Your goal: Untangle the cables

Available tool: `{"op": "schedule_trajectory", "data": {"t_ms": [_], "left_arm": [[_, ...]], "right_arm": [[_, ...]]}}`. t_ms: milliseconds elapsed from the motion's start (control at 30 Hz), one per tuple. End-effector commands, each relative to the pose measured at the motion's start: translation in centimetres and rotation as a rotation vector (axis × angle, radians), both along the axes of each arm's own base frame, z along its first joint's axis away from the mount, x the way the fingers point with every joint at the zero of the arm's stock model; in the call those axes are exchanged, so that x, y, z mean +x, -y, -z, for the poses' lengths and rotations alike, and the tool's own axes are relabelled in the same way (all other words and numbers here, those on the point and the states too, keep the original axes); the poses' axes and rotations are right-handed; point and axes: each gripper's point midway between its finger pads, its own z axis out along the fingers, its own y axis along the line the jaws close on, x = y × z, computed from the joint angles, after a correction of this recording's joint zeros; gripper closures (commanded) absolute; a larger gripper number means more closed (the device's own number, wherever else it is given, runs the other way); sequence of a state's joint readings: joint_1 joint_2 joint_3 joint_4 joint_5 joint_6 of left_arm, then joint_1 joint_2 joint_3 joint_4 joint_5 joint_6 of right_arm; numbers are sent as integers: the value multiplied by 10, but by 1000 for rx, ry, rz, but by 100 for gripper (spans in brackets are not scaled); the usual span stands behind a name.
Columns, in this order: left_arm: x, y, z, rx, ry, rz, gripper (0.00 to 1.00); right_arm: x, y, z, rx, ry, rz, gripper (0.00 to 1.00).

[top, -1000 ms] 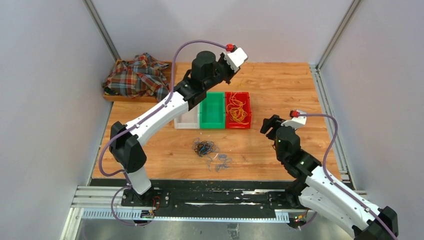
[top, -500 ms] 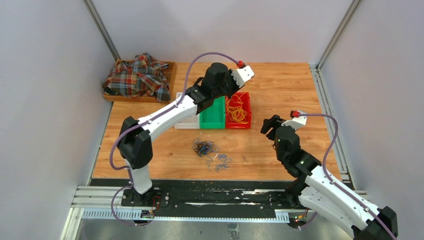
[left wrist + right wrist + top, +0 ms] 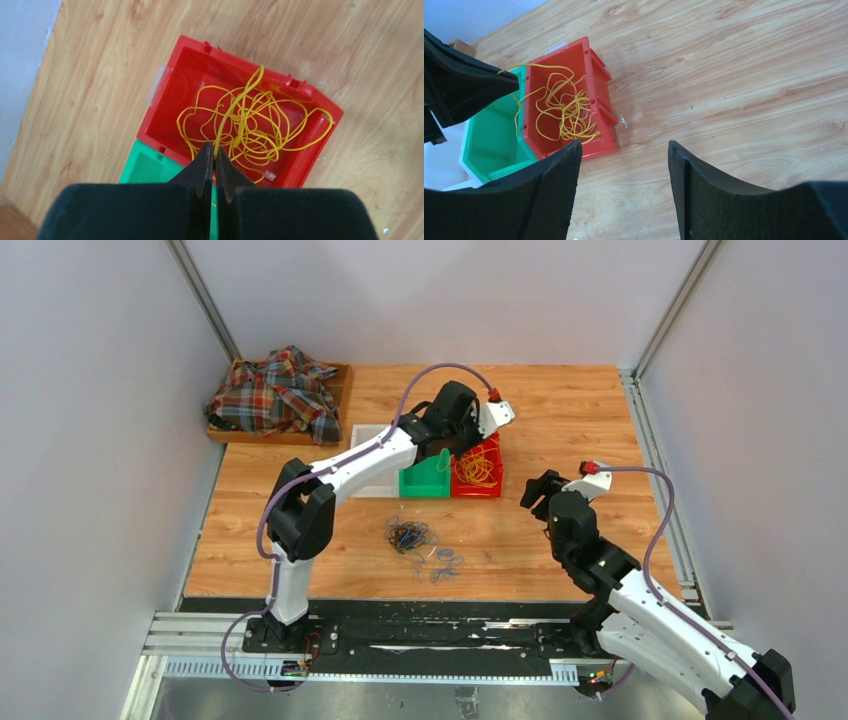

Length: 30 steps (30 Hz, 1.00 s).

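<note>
While above red bin [image 3: 165, 105]: left jaws clamped on yellow cable [image 3: 223, 119]; lower, then release.
Right jaws: apart, idle.
Dark tangle [image 3: 410, 536]: likely next.

From my station the desk [image 3: 560, 420] reads as light-brown wood with darker grain streaks. Three bins sit on it: a white bin [image 3: 375, 487], a green bin [image 3: 489, 145] and a red bin [image 3: 312, 152]. The yellow cables [image 3: 231, 107] are a bright, even yellow against the red. The blue and black cables [image 3: 409, 536] make a dark knot. The plaid cloth [image 3: 275, 395] is checked in red, blue, yellow and white. My left fingers [image 3: 205, 165] are matte black; the right fingers [image 3: 549, 200] are black with a fine mesh texture. The left arm [image 3: 350, 465] and right arm [image 3: 660, 625] are white with black joints, each with a purple hose [image 3: 445, 365].
</note>
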<state>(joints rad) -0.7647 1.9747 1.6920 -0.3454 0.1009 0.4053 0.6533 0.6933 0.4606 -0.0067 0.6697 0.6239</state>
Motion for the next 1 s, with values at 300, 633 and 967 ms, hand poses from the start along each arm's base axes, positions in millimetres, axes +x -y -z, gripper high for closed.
{"op": "schedule_trajectory", "data": {"t_ms": [300,633,967], "left_arm": [[28,10,62,124,1,-43,100],[26,20,92,120,-76,-59,100],[23,28,47,24,-139,-60,48]], "right_arm": [[0,6,17,-18,-45,32,38],[-1,6,19,-15,-59,30,40],[-2,4,16,-6,-54,18,40]]}}
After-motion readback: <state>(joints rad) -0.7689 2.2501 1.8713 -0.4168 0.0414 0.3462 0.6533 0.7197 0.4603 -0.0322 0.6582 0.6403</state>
